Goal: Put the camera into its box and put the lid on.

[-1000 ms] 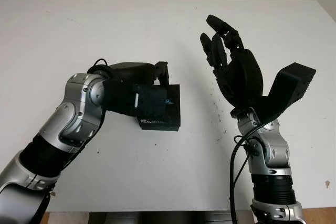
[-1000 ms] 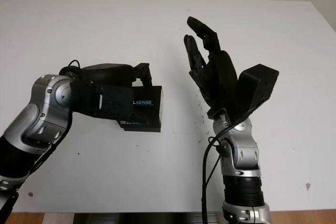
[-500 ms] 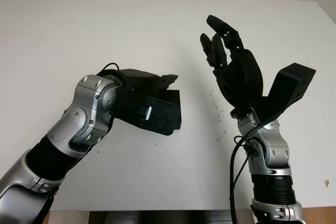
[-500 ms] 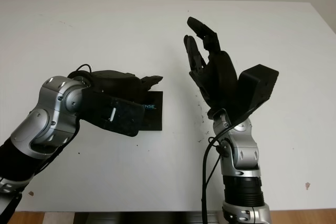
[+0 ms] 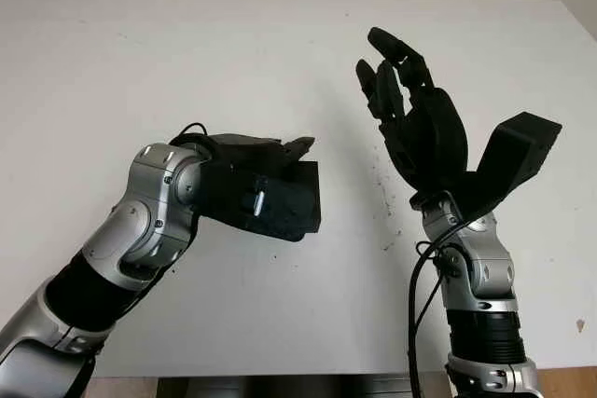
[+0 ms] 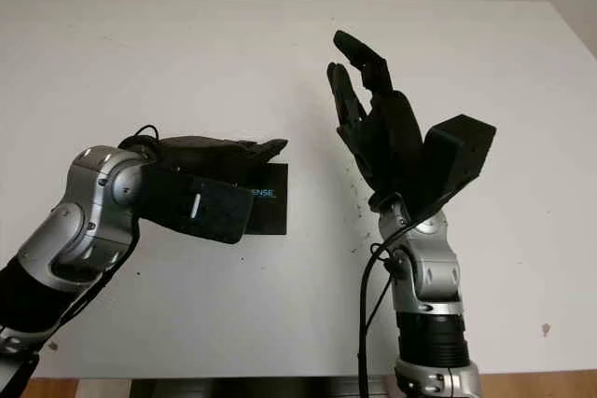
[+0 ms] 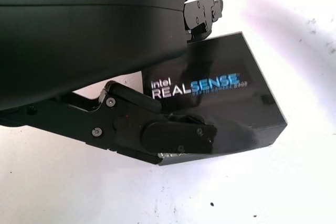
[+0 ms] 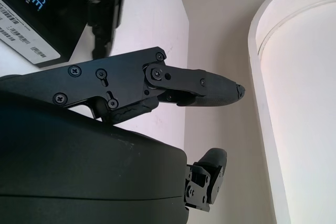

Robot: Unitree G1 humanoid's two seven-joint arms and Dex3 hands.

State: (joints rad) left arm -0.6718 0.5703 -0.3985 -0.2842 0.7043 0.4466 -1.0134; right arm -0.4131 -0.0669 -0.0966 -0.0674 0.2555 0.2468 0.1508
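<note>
Your black Intel RealSense box [image 7: 226, 93] sits closed on the white table [image 5: 187, 53], so both steps look done. Your left hand [image 5: 266, 188] is over it, fingers spread open. Your right hand [image 5: 410, 109] is raised beside it, open and holding nothing.

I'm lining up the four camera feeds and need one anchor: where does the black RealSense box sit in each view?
Left eye view: box left of centre, under the left hand.
Right eye view: box left of centre, blue lettering showing.
Left wrist view: box centre-right, between the fingers.
Right wrist view: box at a corner.
Landmark shared by all but the left eye view: the box's blue-and-white lettering.
</note>
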